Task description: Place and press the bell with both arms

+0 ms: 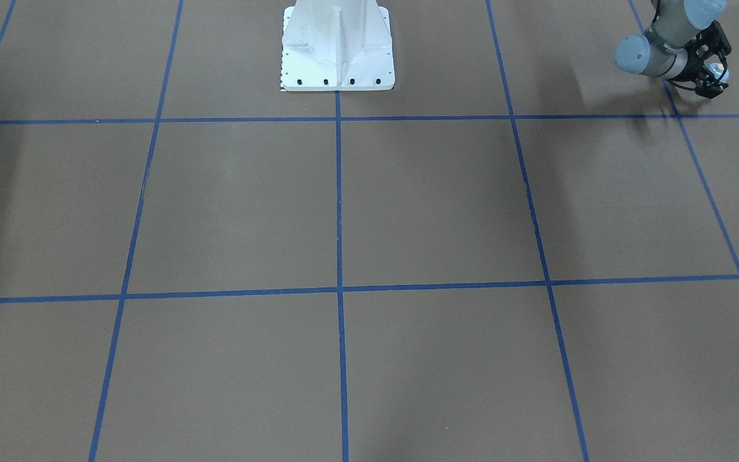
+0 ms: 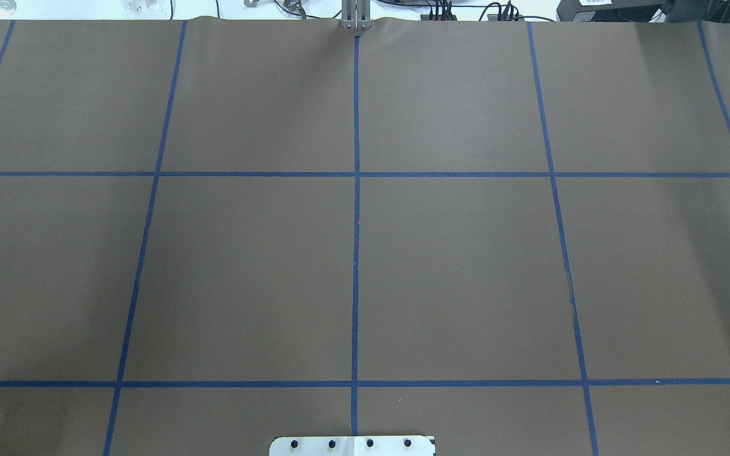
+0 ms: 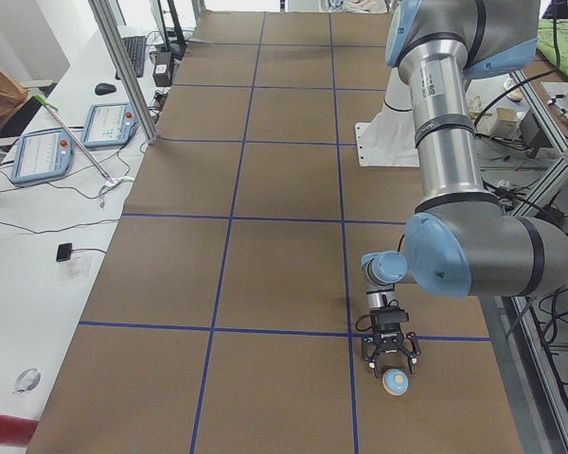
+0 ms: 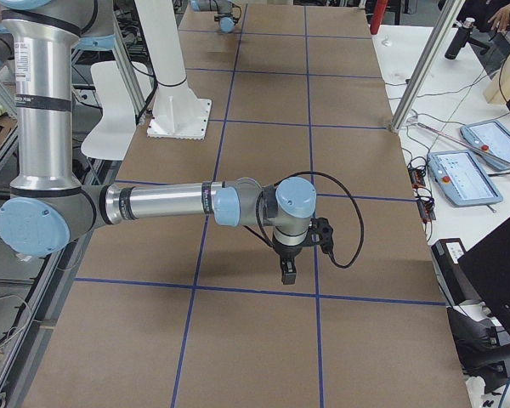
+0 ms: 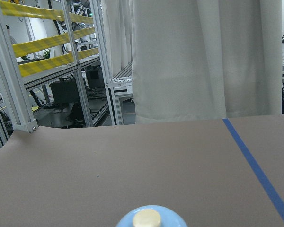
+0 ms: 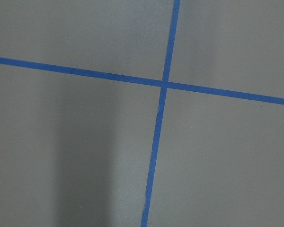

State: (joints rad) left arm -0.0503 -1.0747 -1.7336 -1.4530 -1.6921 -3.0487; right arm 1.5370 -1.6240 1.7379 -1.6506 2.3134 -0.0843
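The bell is a small light-blue dome with a cream button. It sits on the brown table near the robot's left end. It also shows in the front-facing view and at the bottom edge of the left wrist view. My left gripper is low beside the bell with its fingers spread open, and it shows in the front-facing view too. My right gripper points down above a tape line. It shows only in the exterior right view, so I cannot tell its state. The right wrist view shows only tape lines.
The white pedestal stands at the robot's side of the table. Blue tape lines divide the brown cover into squares. Teach pendants and cables lie on the white side bench, beside a metal post.
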